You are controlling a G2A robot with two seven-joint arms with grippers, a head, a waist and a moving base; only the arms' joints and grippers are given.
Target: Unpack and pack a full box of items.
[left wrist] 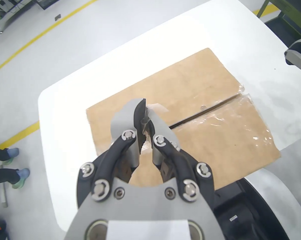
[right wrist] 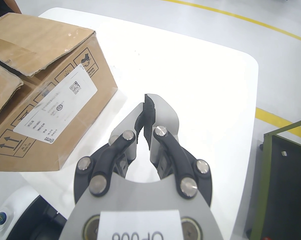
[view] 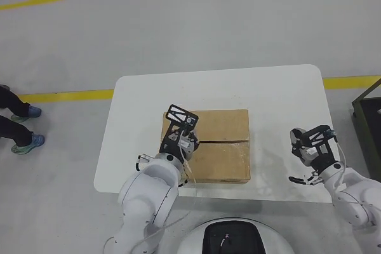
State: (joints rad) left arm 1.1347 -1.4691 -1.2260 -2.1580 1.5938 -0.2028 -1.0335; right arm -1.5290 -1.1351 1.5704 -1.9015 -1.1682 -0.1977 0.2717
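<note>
Overhead first: cardboard box (view: 219, 162) mid-way across the white table (view: 273, 89), directly under the left gripper (view: 183, 127). Long axis lying left to right, flap seam (view: 225, 141) along that same line. Left gripper poised over the box's left end, at the seam. Right gripper (view: 311, 145) out over bare tabletop, box well apart to its left, table's right edge near on its other side. Dark green rack (view: 376, 120) beyond that edge. White margin all round the box, widest on the right.

From the left wrist: left gripper (left wrist: 144, 112) almost fully closed, pinching a crumpled scrap of clear tape (left wrist: 156, 107) between the pads. Box (left wrist: 190, 81) right below and ahead of the tips. Seam (left wrist: 208, 112) running away from the tips toward the box's other end, with glossy tape film across the flap nearer the robot. Open table (left wrist: 165, 33) past the box's far edge.

From the right wrist: right gripper (right wrist: 148, 111) closed pad against pad, holding nothing. Box (right wrist: 40, 41) off to the gripper's side and apart from it, top flaps slightly raised and ragged at the edge. White label (right wrist: 58, 101) on the end wall facing the gripper. Bare table (right wrist: 190, 76) beneath and ahead of the tips, up to the rounded far corner. Rack (right wrist: 285, 176) beside the table's edge.
</note>
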